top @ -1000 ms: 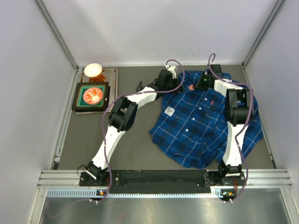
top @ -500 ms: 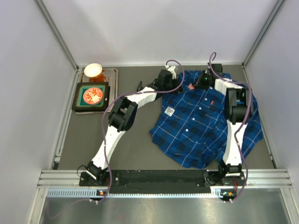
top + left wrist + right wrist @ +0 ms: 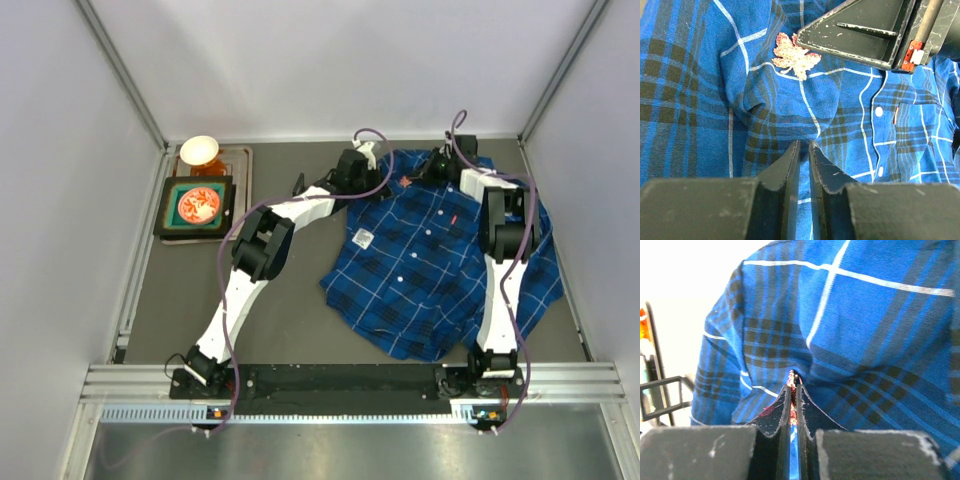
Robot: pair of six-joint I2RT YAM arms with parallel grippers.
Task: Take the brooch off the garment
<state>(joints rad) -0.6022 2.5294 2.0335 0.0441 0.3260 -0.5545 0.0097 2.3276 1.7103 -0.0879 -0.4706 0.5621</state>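
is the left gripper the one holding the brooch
No, the left gripper pinches a fold of the garment near the brooch, while the right gripper is shut on the brooch.

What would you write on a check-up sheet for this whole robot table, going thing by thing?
Surface: dark grey table, flat, no spills seen.
Job's things: blue plaid shirt spread out and rumpled; pink leaf-shaped brooch on it near the collar.
Clutter: white bowl on a tray; red-patterned plate in a dark frame, far left.
Grippers: right gripper shut on the brooch's edge; left gripper nearly closed, seemingly pinching a shirt fold just beside the brooch.
Cables: purple cables loop over both arms, none across the brooch.
Surroundings: white walls, metal rails at the near edge.
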